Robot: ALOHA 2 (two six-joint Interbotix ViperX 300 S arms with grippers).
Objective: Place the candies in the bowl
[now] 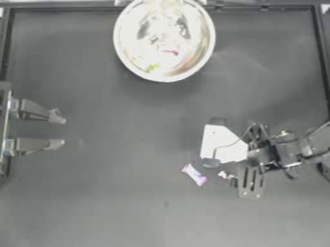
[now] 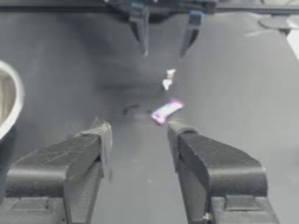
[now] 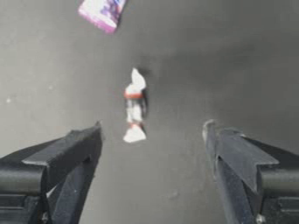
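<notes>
The bowl [image 1: 193, 58] stands at the table's far middle, with a red-pink candy [image 1: 169, 52] and a yellow-green candy [image 1: 149, 67] inside it. On the table lie a purple-white candy [image 1: 194, 174] [image 2: 166, 111] [image 3: 102, 11] and, just to its right, a small whitish candy [image 1: 224, 175] [image 2: 169, 78] [image 3: 134, 107]. My right gripper [image 1: 249, 182] [image 2: 165, 48] [image 3: 152, 127] hangs open just right of the whitish candy. In the right wrist view, that candy lies just ahead of the jaws, nearer one finger. My left gripper [image 1: 61, 130] [image 2: 140, 131] is parked open at the left edge.
A flat white shape [image 1: 222, 144] lies beside the right arm's wrist, above the two loose candies. A raised frame [image 1: 64, 6] borders the table at the far side. The bowl's rim [image 2: 8, 100] shows at the side of the left wrist view.
</notes>
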